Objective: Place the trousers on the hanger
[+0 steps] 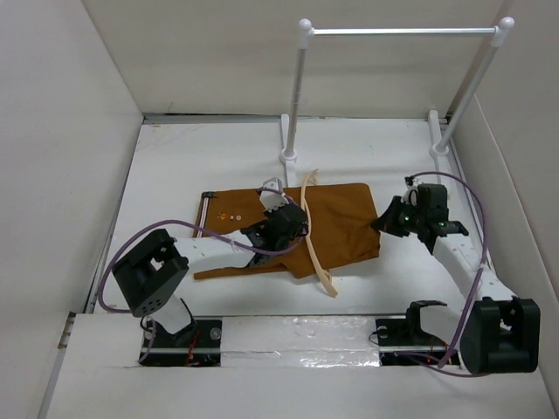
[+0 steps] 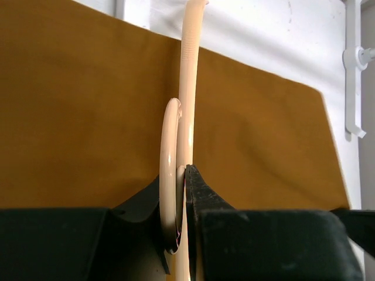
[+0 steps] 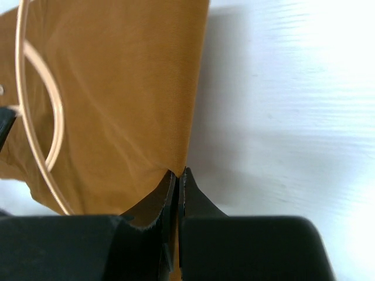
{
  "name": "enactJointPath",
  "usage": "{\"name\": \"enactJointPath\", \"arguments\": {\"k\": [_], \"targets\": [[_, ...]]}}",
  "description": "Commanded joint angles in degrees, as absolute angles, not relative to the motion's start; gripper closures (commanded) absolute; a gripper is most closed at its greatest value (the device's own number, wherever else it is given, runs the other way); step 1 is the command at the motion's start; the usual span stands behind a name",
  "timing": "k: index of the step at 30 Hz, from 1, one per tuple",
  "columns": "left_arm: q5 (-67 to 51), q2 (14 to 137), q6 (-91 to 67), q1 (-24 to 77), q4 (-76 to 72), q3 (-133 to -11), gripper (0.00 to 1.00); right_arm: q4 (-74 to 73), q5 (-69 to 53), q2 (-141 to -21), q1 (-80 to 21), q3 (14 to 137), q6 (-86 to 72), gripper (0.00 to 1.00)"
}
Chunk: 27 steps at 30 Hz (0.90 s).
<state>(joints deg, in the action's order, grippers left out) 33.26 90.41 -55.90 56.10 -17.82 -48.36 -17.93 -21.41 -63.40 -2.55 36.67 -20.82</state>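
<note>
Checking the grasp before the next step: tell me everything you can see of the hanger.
Thin, pale beige-peach hanger, plastic-looking, one strand ribbed. It stretches across the rust-brown trousers, its near end past their edge. The left gripper has its jaws shut on two of its strands.

So we've got the trousers (image 1: 345, 218) mid-table (image 1: 175, 166), their right end held up, with the hanger (image 1: 312, 255) across them, running front to back. Our left gripper (image 1: 300, 223) is at the hanger, our right gripper (image 1: 381, 225) at the trousers' right edge. The rail stand (image 1: 397, 31) is behind everything.
</note>
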Motion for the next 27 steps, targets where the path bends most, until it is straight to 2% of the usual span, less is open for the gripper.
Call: {"name": "enactJointPath", "arguments": {"k": [1, 4, 11, 27], "targets": [[36.2, 87.2, -51.9, 55.6, -8.5, -45.1, 1.00, -20.5, -20.4, -60.3, 2.4, 39.9, -18.0, 1.00], [37.2, 82.0, -51.6, 55.6, -6.6, -42.5, 1.00, -20.9, -21.2, -59.7, 7.6, 41.0, -17.8, 1.00], [39.3, 75.3, -51.9, 55.6, -2.5, -40.7, 1.00, -20.0, -24.1, -61.3, 11.6, 41.5, -18.8, 1.00], [41.7, 82.2, -49.0, 61.6, -6.8, -56.7, 1.00, -19.4, -21.4, -60.7, 6.9, 35.9, -20.7, 1.00]]}}
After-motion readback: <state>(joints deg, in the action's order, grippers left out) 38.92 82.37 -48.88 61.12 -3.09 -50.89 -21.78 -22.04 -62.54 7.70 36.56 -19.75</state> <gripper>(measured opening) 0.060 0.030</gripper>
